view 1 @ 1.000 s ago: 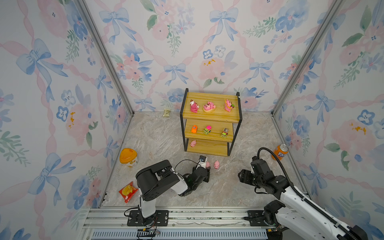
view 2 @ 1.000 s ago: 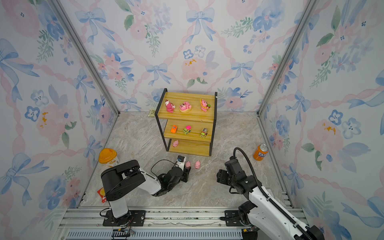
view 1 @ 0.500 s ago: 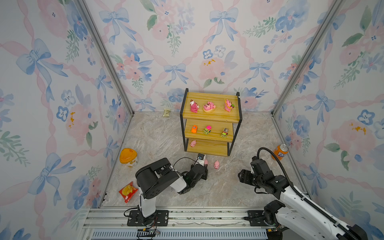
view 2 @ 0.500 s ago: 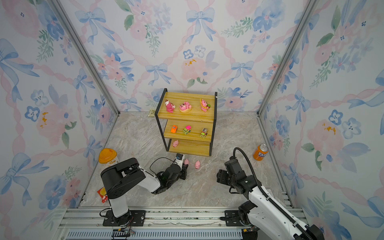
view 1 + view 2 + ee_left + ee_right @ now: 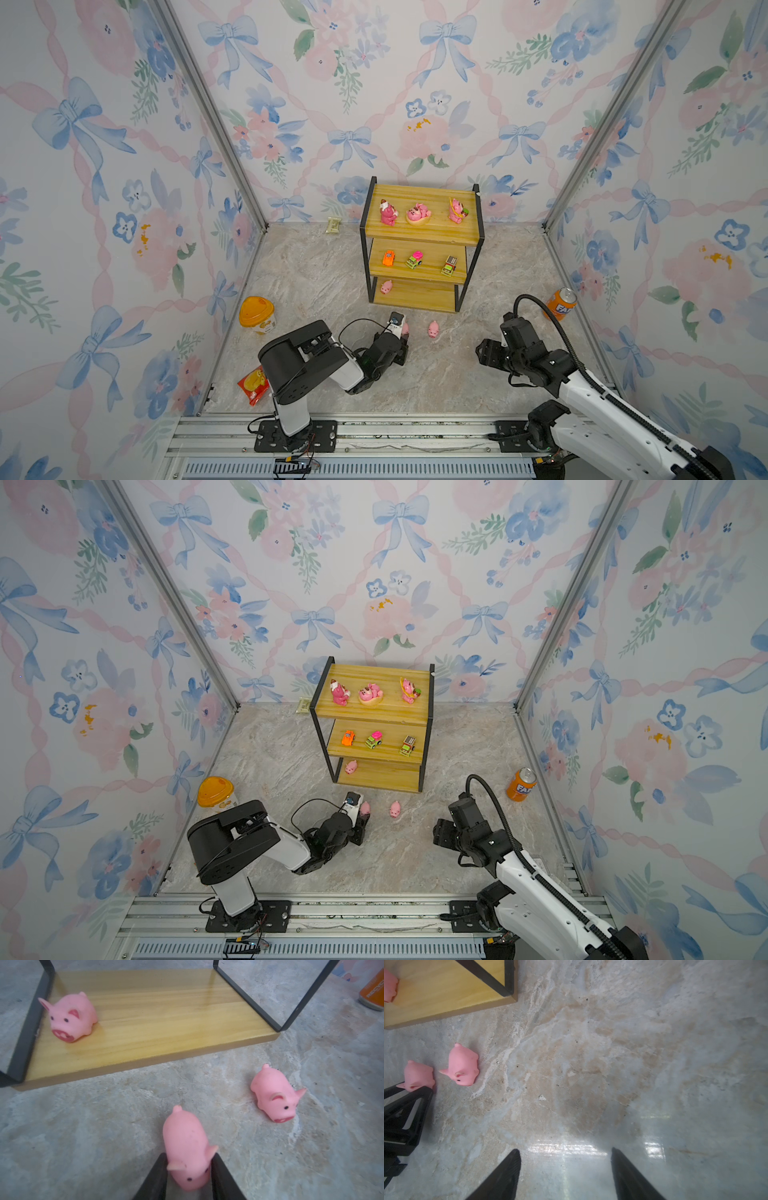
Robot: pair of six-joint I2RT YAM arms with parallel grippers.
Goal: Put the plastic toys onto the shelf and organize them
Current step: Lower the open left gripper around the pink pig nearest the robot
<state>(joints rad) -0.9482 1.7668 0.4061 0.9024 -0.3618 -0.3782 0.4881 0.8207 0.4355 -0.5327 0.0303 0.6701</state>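
Observation:
A pale pink pig point(image 5: 187, 1147) lies on the marble floor with its head between my left gripper's point(image 5: 189, 1156) two black fingers, which press against both cheeks. In both top views this pig point(image 5: 404, 329) point(image 5: 365, 808) sits just in front of the shelf point(image 5: 419, 297). Another pig point(image 5: 433, 330) point(image 5: 274, 1095) lies free on the floor beside it. One more pig point(image 5: 386, 286) stands on the lowest board. The middle board carries three mini cars point(image 5: 414, 260) and the top board carries bear figurines point(image 5: 419, 212). My right gripper point(image 5: 564, 1151) hovers open over bare floor, well to the right.
An orange soda can point(image 5: 561, 303) stands by the right wall. An orange-lidded tub point(image 5: 256, 316) and a red snack packet point(image 5: 253, 384) lie at the left. A small packet point(image 5: 333, 225) rests near the back wall, left of the shelf.
My left wrist has shifted slightly on the floor, staying at the nearer pig. The right arm has not moved.

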